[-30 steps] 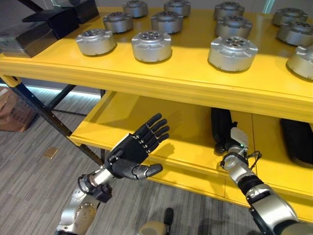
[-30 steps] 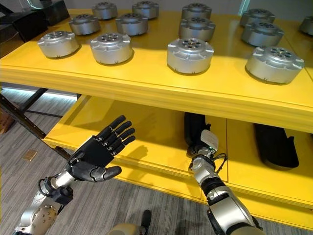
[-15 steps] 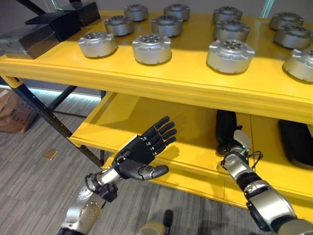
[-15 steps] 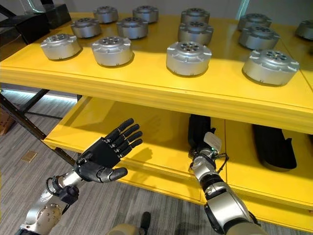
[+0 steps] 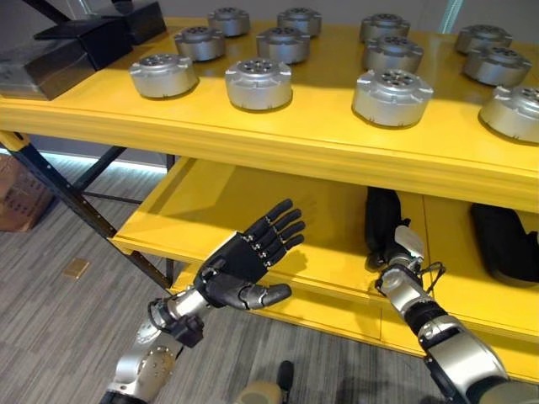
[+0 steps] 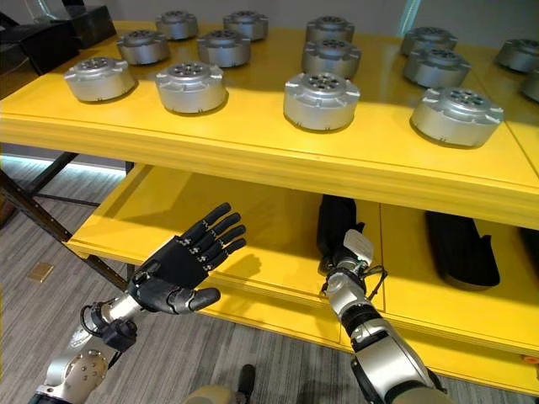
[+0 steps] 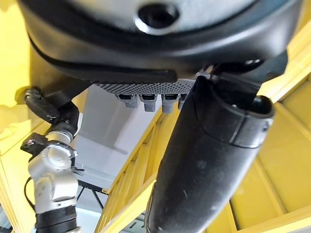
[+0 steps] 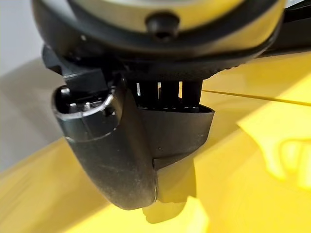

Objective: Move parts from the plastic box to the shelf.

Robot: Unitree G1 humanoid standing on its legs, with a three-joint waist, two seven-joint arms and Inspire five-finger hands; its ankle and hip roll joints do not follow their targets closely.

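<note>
Parts [image 5: 392,97]: you have round silver metal discs, ribbed at the rim with a ring of holes on top, standing in rows across the top board of the yellow shelf [image 5: 278,135], apart from one another. Black boxes [image 5: 50,66] sit at 10 o'clock on that board. Your left hand [image 5: 240,265] hangs palm up, fingers straight, holding nothing, before the lower board's front edge at 7 o'clock, open floor beneath it. Your right hand [image 5: 383,227] reaches under the top board at 5 o'clock; its fingers can't be read. A dark, flat thing [image 5: 504,244] lies at 4 o'clock.
</note>
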